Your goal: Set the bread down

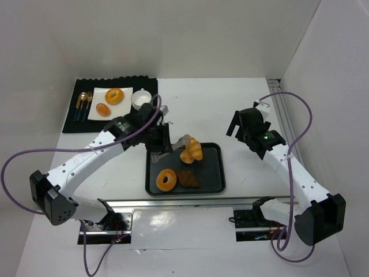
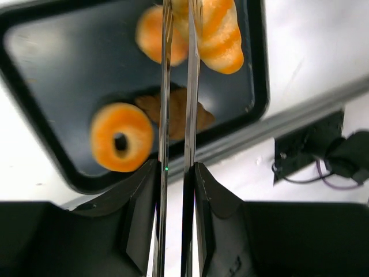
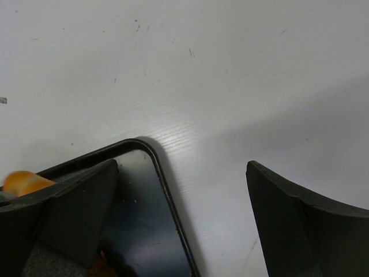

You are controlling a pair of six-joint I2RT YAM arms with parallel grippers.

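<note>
The left pincer tight on tongs; the right pincer wide agape.

Bright, even overhead light; the white surface nearly washes out, with soft shadows beneath the arms. Left wrist view: glare streaks the tongs, doughnut blurred. Right wrist view: fingers dark and unfocused, tray faintly reflective.

The thin metal tongs and the glossy orange ridged bread roll run off the left wrist view's top edge, tips unseen. The right wrist view shows only one corner of the black rectangular tray.
</note>
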